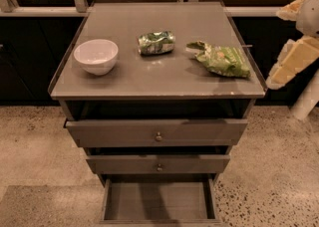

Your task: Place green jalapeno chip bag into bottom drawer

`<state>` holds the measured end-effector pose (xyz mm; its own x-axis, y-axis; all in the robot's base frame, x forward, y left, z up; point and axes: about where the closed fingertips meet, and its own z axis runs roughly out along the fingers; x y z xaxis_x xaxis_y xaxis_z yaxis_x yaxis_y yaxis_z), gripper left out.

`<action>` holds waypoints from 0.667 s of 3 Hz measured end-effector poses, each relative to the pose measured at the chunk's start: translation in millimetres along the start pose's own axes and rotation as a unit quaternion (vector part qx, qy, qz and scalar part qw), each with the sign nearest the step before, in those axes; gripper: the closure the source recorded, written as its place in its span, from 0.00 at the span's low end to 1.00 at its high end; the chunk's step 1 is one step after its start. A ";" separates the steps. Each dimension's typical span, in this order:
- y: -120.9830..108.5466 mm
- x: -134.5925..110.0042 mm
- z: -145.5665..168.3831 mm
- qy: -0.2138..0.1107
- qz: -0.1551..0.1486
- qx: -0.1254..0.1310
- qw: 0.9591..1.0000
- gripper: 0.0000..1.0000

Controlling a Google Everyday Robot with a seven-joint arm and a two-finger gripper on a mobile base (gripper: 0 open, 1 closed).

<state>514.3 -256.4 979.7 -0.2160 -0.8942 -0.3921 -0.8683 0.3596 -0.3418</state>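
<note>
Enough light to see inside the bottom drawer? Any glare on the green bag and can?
Camera view: the open grey-brown wooden bottom drawer is dim, but its bare floor shows under soft shadows; the flat crumpled light-green foil chip bag is evenly lit; the shiny dark-green can carries small highlights; the pale claw is brightly lit at the right edge.

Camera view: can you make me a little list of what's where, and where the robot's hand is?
green jalapeno chip bag: lying on cabinet top, right side
bottom drawer: pulled open
gripper: beyond the cabinet's right edge, apart from the bag
white bowl: on top, left side
dark-green can: on top, middle, between bowl and bag
</note>
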 end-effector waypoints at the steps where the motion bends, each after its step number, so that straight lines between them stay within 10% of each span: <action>1: -37.1 -6.6 39.5 -0.051 0.013 -0.004 0.999 0.00; 2: -55.1 -13.5 85.6 -0.094 0.036 -0.029 0.994 0.00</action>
<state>603.3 -241.4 930.7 -0.1960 -0.7989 -0.5686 -0.8794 0.3998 -0.2586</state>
